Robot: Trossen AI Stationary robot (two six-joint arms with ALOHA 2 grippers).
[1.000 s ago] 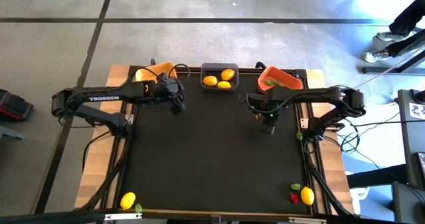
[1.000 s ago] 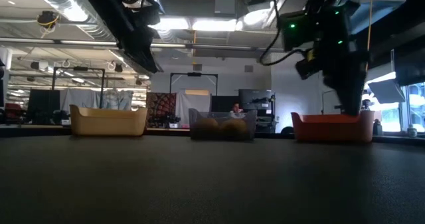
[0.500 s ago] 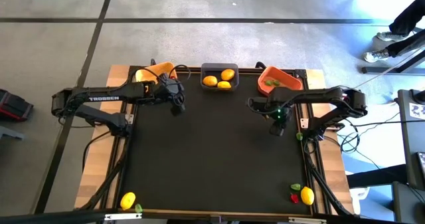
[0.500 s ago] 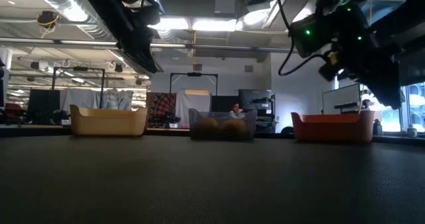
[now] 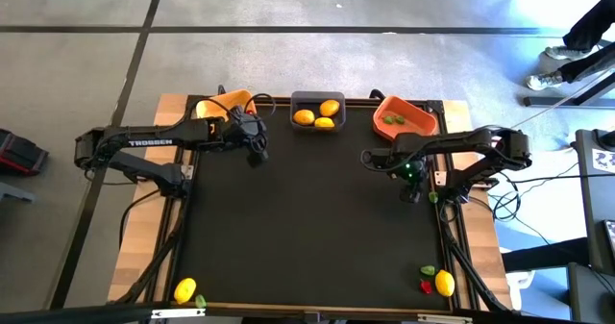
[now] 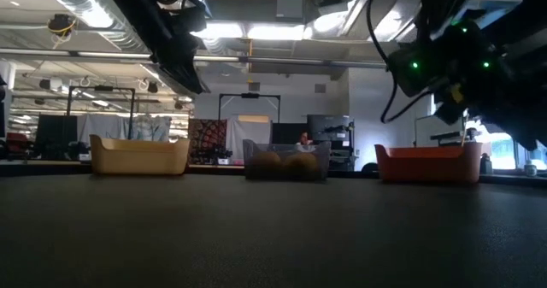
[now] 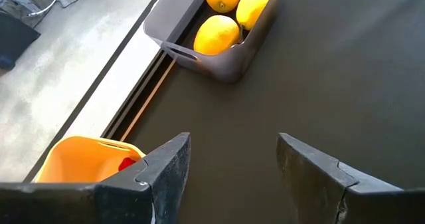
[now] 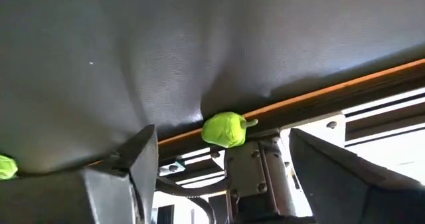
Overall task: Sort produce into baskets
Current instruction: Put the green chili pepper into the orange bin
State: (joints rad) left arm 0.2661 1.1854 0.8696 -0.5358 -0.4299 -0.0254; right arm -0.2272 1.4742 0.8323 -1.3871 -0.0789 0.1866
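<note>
The right gripper (image 5: 412,193), fingers spread wide and empty, hangs by the mat's right edge facing a green piece (image 8: 224,129) against the wooden rail (image 8: 312,99), while the left gripper (image 7: 232,167), parted and empty, hovers near the grey basket (image 7: 226,54) of lemons (image 7: 215,35).

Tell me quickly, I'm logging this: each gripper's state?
Left gripper: fingers open, holding nothing.
Right gripper: fingers open, holding nothing.

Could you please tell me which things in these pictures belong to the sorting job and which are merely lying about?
Belonging to the job:
- yellow-orange basket
- dark grey basket holding three lemons
- orange basket
- loose green piece at the mat's right edge
- lemon near the front left corner
- lemon, red and green pieces at the front right

Lying about:
- black case on the floor
</note>
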